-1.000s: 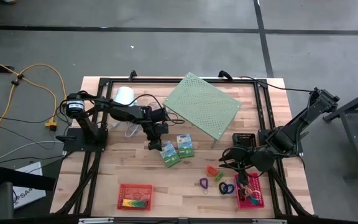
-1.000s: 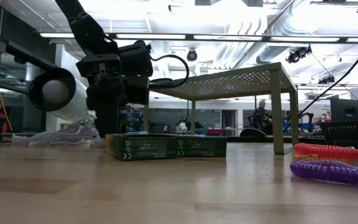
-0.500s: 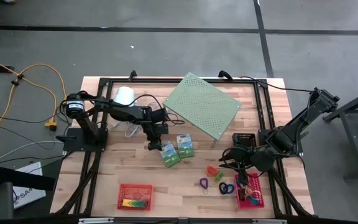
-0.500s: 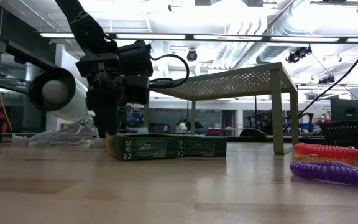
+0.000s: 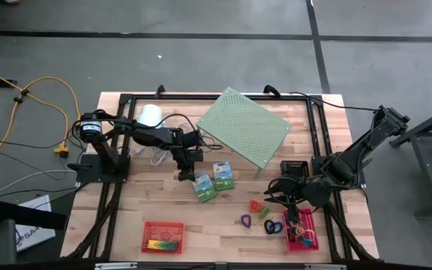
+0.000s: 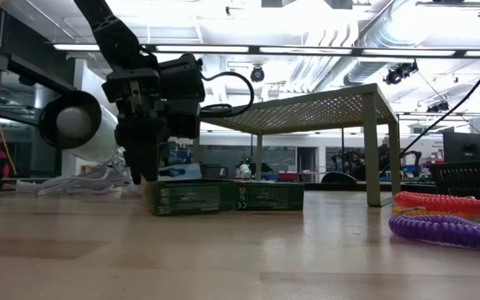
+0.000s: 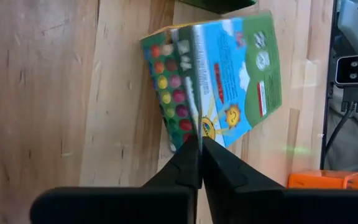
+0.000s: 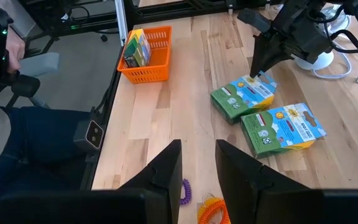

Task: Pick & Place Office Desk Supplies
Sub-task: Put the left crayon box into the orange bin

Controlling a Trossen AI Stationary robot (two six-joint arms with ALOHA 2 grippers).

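Two green-white boxes lie flat side by side mid-table, the left box and the right box. My left gripper slants down at the left box's far-left end, fingers shut. My right gripper hovers open and holding nothing above the right side of the table, over the coiled loops. A red basket holding a yellow-green item stands at the near edge. A pink basket stands at the near right and a black one behind it. My left gripper has its shut fingertips on the left box's end corner, where a raised crease in the printed top runs in between them. The fingers slant down from the table's far left. The rest of the box lies on the table.
A pale green perforated shelf stands at the far middle, and a white cylinder with a cord at the far left. Purple and blue coils lie near the pink basket. A seated person is beside the table's near-left edge.
My left gripper has shut at the left box's end while staying in place. That box has shifted a little: in the low view its front face looks narrower than before, and a strip of its blue top shows above it.
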